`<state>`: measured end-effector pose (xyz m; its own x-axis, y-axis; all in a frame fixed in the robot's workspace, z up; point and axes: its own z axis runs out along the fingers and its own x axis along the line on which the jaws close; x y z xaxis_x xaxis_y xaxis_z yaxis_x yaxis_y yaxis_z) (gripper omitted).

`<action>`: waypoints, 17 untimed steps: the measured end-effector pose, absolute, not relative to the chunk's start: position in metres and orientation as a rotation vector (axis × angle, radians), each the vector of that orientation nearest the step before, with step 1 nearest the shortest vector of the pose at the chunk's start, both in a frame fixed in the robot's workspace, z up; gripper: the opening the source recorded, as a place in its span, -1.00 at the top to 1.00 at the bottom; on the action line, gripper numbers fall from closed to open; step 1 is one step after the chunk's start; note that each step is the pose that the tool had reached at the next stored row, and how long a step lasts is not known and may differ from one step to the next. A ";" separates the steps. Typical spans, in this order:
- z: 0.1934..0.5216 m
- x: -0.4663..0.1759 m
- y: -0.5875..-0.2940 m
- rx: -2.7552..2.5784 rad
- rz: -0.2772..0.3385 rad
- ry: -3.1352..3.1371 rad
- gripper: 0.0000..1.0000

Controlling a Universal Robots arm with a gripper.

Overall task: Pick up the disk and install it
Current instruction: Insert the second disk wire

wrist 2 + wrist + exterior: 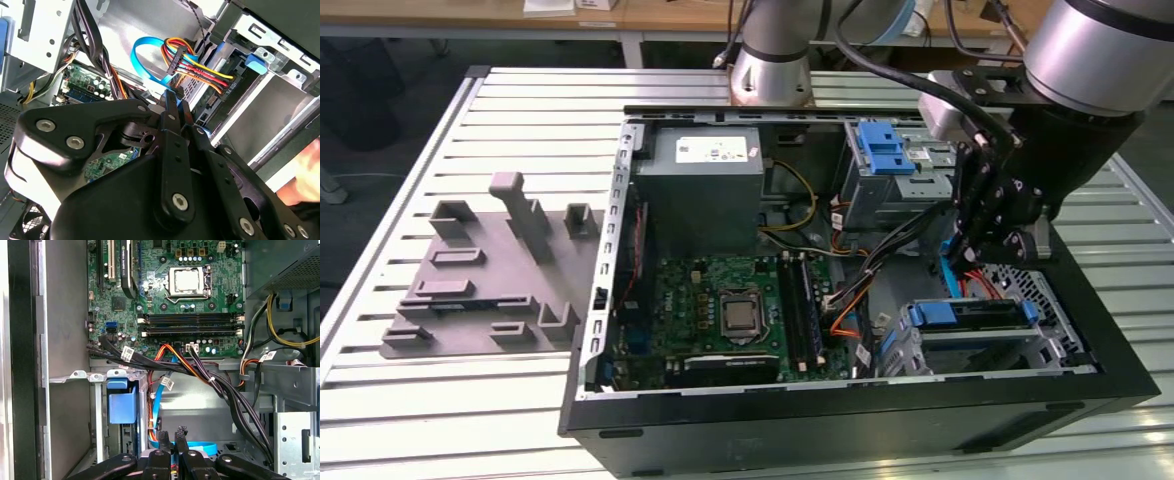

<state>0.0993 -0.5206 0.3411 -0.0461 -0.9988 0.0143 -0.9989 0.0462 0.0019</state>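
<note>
One arm reaches into the open computer case (607, 300), which lies on its side on the slatted worktop (520, 110) so that its inside faces up and can be reached from above. The gripper (983, 245) hangs low by the case's edge at the exterior view's right, just above the drive cage there. In the first wrist view its two fingers (164, 436) are drawn close together with a thin slit between them and nothing visibly clamped. A blue data cable (197, 447) loops just behind their tips.

The disk (974, 335) sits in that cage, near the case corner at the exterior view's lower right. Its blue carrier front (967, 313) faces into the case, so it looks already slid home rather than waiting on the worktop. The gripper is just above it but not holding it. In the second wrist view one bundle of coloured power wires (205, 75) runs to a plug at the cage's edge, beside the blue loop. I judge the gripper's low, closed pose to suit work at those connectors.

By count, the exterior view shows two blue-fronted bays, the second (887, 150) near the case's far edge. There is also one grey power supply box (707, 180), one green mainboard (720, 310) and one grey fixture plate (480, 285) on the worktop by the case's other side
</note>
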 end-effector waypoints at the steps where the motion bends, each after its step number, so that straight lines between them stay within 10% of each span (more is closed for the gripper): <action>1: 0.341 0.099 -0.521 2.162 0.013 -2.264 0.68; 17: 0.341 0.099 -0.527 2.161 0.013 -2.264 0.68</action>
<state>0.0993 -0.5273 0.3407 -0.0461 -0.9988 0.0143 -0.9989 0.0461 0.0019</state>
